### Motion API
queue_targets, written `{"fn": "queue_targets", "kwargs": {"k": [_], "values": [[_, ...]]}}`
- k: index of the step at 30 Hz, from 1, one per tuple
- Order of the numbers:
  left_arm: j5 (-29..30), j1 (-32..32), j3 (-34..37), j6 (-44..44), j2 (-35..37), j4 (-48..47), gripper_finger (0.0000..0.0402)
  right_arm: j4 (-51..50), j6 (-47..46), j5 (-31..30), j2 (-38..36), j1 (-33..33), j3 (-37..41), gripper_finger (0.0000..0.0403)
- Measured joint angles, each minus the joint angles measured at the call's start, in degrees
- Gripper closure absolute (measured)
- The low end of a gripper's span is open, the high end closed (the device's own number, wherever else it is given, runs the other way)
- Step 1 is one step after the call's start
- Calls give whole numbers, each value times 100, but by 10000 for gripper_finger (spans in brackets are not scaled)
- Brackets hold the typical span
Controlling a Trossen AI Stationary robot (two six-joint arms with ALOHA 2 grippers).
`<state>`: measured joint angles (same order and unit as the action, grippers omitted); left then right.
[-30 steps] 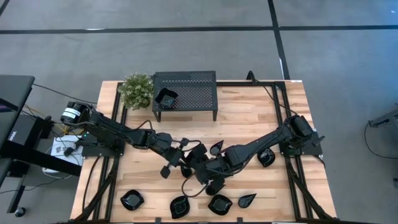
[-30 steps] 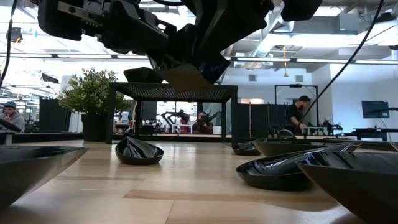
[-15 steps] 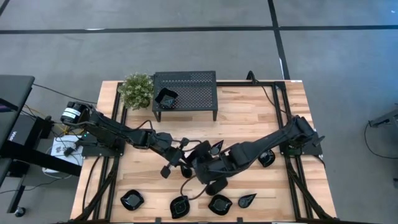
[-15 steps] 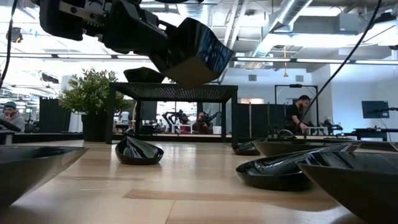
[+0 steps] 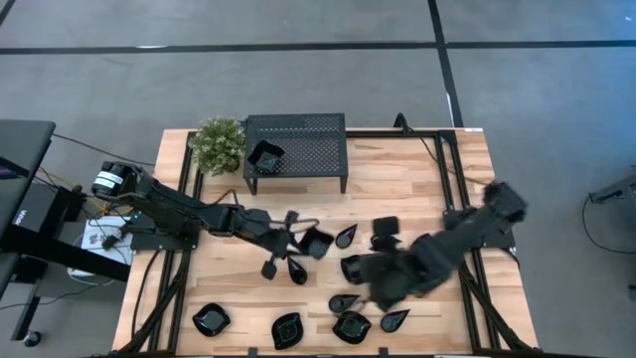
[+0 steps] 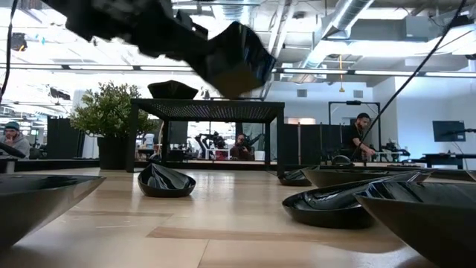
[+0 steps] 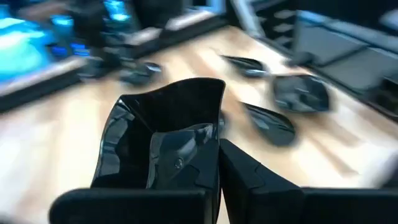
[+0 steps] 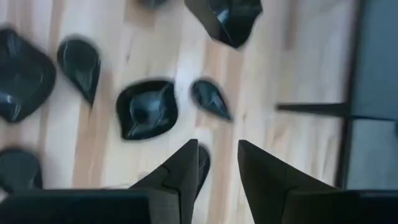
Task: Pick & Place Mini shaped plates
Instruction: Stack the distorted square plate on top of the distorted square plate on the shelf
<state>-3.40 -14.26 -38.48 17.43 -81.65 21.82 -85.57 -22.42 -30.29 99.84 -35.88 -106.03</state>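
Black and glossy, a square plate (image 5: 316, 243) is pinched in the left gripper (image 5: 298, 242), carried off the wood near the middle of the table (image 5: 397, 189); the left wrist view shows the same plate (image 7: 163, 146) tilted up on edge against one dark finger (image 7: 249, 180), and the low view shows it (image 6: 238, 56) well above the tabletop. Right gripper (image 8: 214, 163) hovers over the table's right half with nothing between its spread fingers; its arm is blurred in the high view. Below it lie a teardrop plate (image 8: 211, 99) and a scalloped one (image 8: 146, 109). More plates lie along the near edge: a scalloped one (image 5: 211, 318), a leaf-shaped one (image 5: 288, 329), another scalloped one (image 5: 352, 326) and a teardrop (image 5: 395, 319). A further teardrop (image 5: 346, 236) lies just right of the held plate. One square plate (image 5: 265, 156) already sits on the left end of the perforated stand (image 5: 313, 139), beside a small plant (image 5: 219, 144).
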Motion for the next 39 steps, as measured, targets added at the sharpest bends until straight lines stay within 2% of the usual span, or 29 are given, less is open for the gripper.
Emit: {"fn": "queue_targets", "kwargs": {"k": [3, 7, 10, 13, 16, 19, 23, 25, 31, 39], "values": [[336, 46, -4, 82, 519, -281, 390, 777, -464, -651, -790, -476, 1065, 294], [562, 280, -3, 689, 1454, -940, 394, 2469, -959, -1809, -1794, -872, 2682, 294], [1302, 656, -4, 1151, 2181, -1309, 392, 4032, -962, -2563, -2285, -898, 3920, 294], [2071, 1288, -4, 1513, 2784, -1760, 394, 5362, -933, -2936, -2501, -709, 4963, 294], [2285, 2182, -4, 1502, 3199, -2316, 393, 5996, -839, -2960, -2520, -396, 5637, 294], [1894, 2982, -4, 1543, 3352, -3016, 393, 6103, -827, -2900, -2520, -35, 5824, 294], [504, 3701, 4, 1946, 3349, -3458, 393, 6278, -811, -2352, -2521, 433, 5831, 294], [27, 3897, 4, 2130, 3353, -3428, 392, 6351, -788, -2066, -2521, 616, 5831, 294], [-94, 4039, 2, 2435, 3347, -3560, 393, 6396, -747, -1327, -2521, 960, 5831, 294], [-94, 4037, 2, 2717, 3338, -3891, 391, 6392, -747, -1256, -2521, 986, 5831, 294]]}}
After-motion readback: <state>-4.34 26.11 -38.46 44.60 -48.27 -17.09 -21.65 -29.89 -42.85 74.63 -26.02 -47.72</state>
